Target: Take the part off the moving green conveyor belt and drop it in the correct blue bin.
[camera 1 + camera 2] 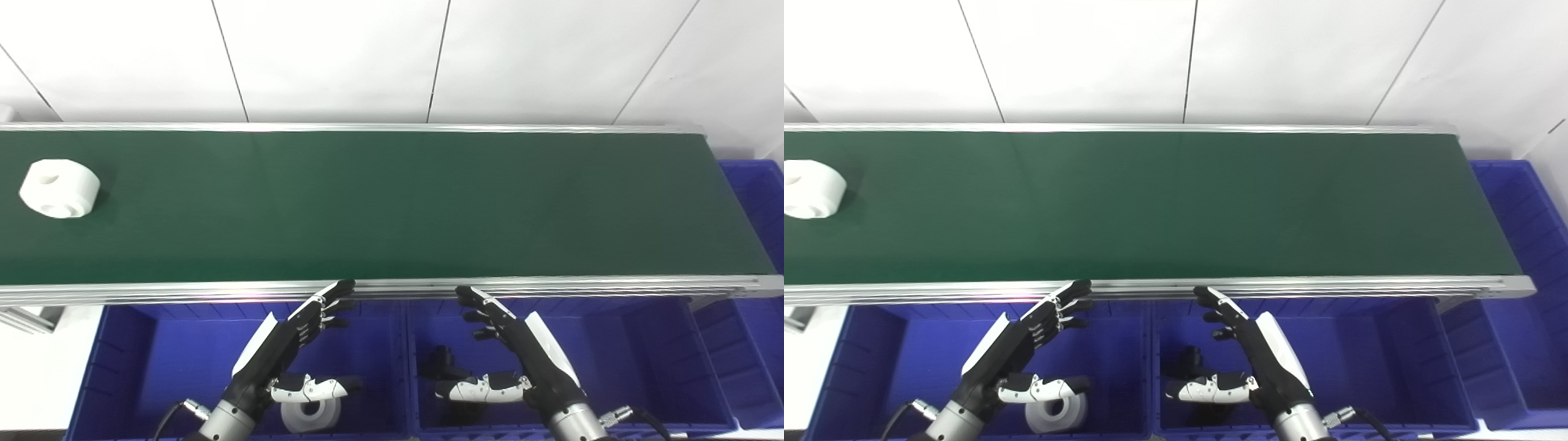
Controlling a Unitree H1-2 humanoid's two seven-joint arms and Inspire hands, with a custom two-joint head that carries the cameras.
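Note:
A white round part [59, 188] with holes lies on the green conveyor belt [392, 208] at the far left; it also shows in the right eye view [811, 188]. My left hand [294, 349] is open and empty, hovering over the left blue bin [135, 361] just in front of the belt's near rail. My right hand [511, 352] is open and empty over the middle blue bin [612, 355]. Both hands are far from the part.
A white ring-shaped part [310, 415] lies in the left bin under my left hand. A dark part [442, 361] lies in the middle bin. Another blue bin [756, 245] stands at the belt's right end. A white tiled wall rises behind the belt.

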